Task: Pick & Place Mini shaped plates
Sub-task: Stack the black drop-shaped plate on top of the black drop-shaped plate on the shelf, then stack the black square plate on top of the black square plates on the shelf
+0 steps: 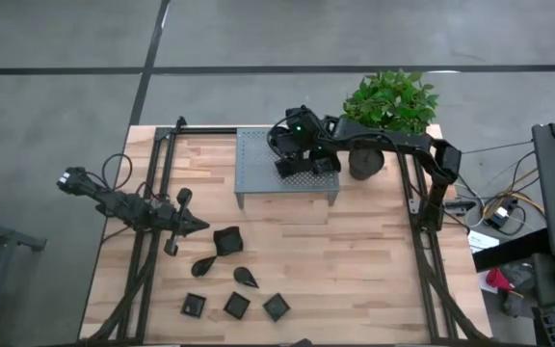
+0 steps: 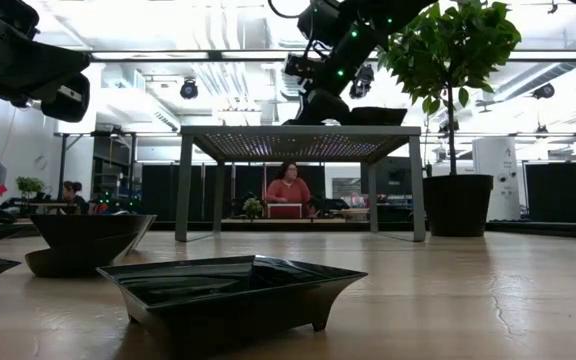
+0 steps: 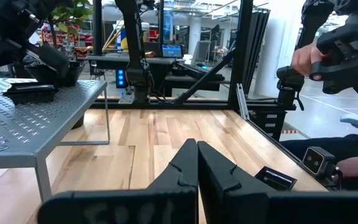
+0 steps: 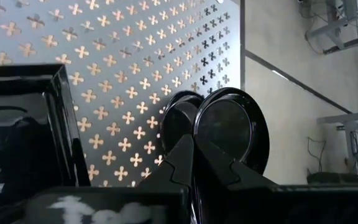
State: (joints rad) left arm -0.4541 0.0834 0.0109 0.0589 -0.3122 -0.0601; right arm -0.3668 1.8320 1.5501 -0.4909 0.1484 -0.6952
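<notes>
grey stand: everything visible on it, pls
The grey stand is a low metal table with a flat top punched with small cross-shaped holes, on thin legs. It stands upright at the far middle of the wooden table, beside the plant pot. Small black plates lie on its right part, where the right gripper hovers.

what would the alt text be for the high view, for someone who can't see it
Overhead view of a wooden table: the right gripper is over the grey perforated stand, where small black dishes sit. The left gripper, fingers shut, rests near six black mini plates at the front left. A potted plant stands beside the stand.
</notes>
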